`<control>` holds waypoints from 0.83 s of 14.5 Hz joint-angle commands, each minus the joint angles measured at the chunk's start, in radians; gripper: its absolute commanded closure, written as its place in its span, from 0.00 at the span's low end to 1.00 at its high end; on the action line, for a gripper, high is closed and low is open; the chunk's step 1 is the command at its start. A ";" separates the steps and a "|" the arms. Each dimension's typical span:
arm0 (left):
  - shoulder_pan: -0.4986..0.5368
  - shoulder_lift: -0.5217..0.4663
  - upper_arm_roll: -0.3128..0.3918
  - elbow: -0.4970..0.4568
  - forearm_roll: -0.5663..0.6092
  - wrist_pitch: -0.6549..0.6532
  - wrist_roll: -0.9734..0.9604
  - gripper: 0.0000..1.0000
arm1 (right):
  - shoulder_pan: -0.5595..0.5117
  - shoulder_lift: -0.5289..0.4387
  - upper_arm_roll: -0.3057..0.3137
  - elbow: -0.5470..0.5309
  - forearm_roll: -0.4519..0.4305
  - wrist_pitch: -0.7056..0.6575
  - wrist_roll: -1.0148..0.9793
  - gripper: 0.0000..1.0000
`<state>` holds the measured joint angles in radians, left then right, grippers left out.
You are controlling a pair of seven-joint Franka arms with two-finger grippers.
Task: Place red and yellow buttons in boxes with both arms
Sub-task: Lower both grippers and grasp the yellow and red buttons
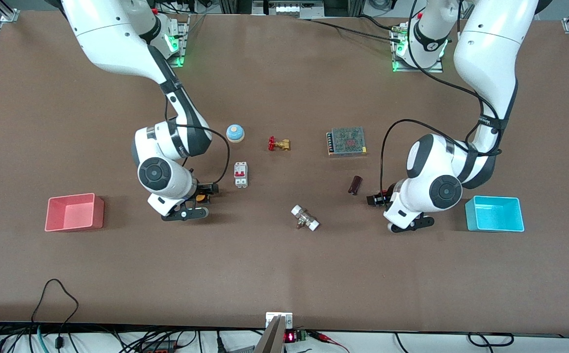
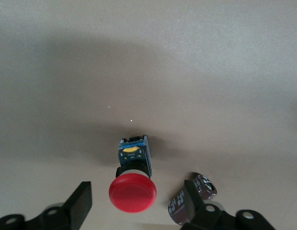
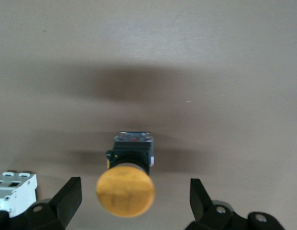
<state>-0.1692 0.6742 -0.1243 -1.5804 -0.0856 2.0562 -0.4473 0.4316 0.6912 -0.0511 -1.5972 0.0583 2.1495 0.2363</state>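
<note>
The red button (image 2: 132,192) lies on its side on the table, cap toward my left gripper (image 2: 135,205). That gripper is open, low over the table, one finger on each side of the cap and clear of it. In the front view the left gripper (image 1: 378,198) is between a dark cylinder and the cyan box (image 1: 494,226). The yellow button (image 3: 125,190) lies the same way between the open fingers of my right gripper (image 3: 134,194), untouched. In the front view the yellow button (image 1: 200,198) and the right gripper (image 1: 206,197) are between the pink-red box (image 1: 73,224) and a white breaker.
A white circuit breaker (image 1: 241,174) lies beside the right gripper. A dark cylinder (image 1: 355,184) lies beside the left gripper's finger (image 2: 191,203). A blue bell (image 1: 235,132), a brass valve (image 1: 279,144), a mesh-covered power supply (image 1: 347,141) and a white-ended fitting (image 1: 305,218) sit mid-table.
</note>
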 commanded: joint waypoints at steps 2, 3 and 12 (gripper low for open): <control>-0.006 -0.011 0.006 -0.018 -0.016 0.015 -0.005 0.36 | 0.009 0.033 -0.004 0.028 0.011 0.001 0.001 0.00; -0.006 -0.011 0.006 -0.020 -0.016 0.015 -0.005 0.42 | 0.006 0.033 -0.004 0.028 0.011 0.007 0.001 0.00; 0.008 -0.045 0.017 -0.004 -0.006 -0.010 0.010 0.74 | 0.002 0.041 -0.006 0.025 0.003 0.058 0.000 0.19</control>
<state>-0.1643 0.6721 -0.1183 -1.5769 -0.0856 2.0642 -0.4475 0.4351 0.7168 -0.0543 -1.5887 0.0582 2.1871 0.2365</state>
